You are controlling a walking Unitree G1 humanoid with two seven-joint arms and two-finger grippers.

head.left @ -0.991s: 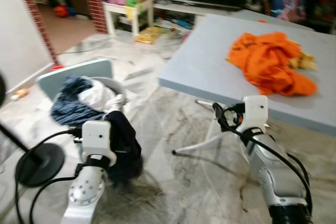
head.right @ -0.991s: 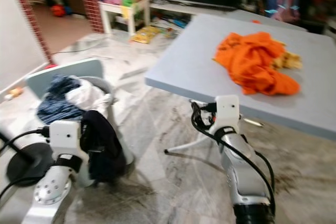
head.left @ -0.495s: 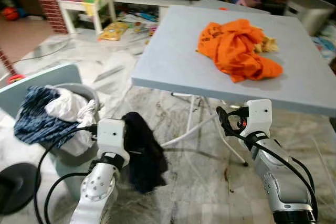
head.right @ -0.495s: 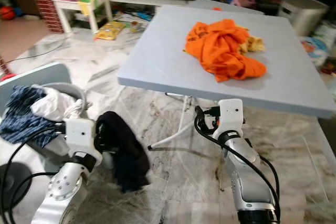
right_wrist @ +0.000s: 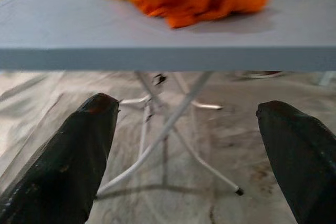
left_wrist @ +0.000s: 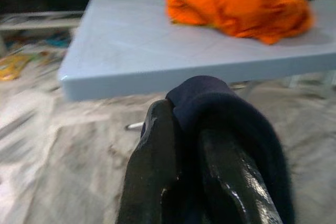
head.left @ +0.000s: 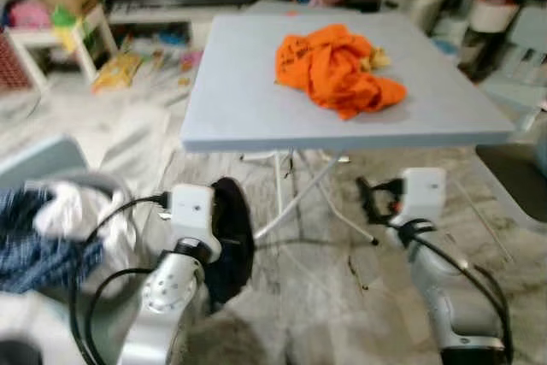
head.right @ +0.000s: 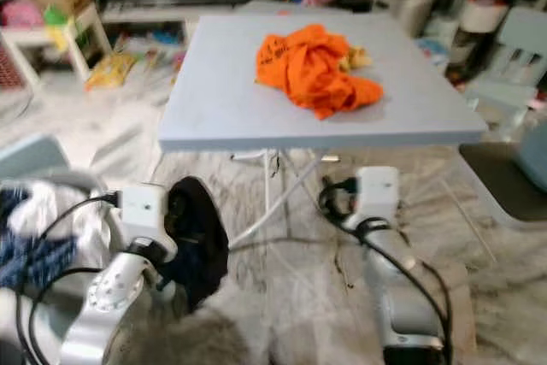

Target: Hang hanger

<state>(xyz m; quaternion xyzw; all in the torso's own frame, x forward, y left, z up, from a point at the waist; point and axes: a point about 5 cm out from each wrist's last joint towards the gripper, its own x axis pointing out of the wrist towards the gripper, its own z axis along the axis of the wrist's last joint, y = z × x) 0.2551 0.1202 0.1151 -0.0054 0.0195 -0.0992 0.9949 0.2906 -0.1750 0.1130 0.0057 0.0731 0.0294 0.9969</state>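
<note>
While left pincer (left_wrist: 181, 182) clamps dark garment (head.left: 229, 237), basket (head.left: 43, 211) holds clothes (head.left: 34, 241).

- The left tool (left_wrist: 184, 182) has glossy black fingers (left_wrist: 149, 182) that look like smooth plastic, closed on a dark garment (left_wrist: 236, 124) of soft, matt, slightly fuzzy cloth.
- The right tool (right_wrist: 189, 166) has matt black fingers (right_wrist: 68, 161), spread apart.
- Ahead of both tools, the surface (head.left: 248, 100) is smooth, matt, pale grey-blue, on thin white metal legs (right_wrist: 173, 124).
- On it lies crumpled orange cloth (head.left: 338, 70), matt.
- The floor (head.right: 282, 297) under the tools looks like veined, marble-like tile with a faint sheen.
</note>
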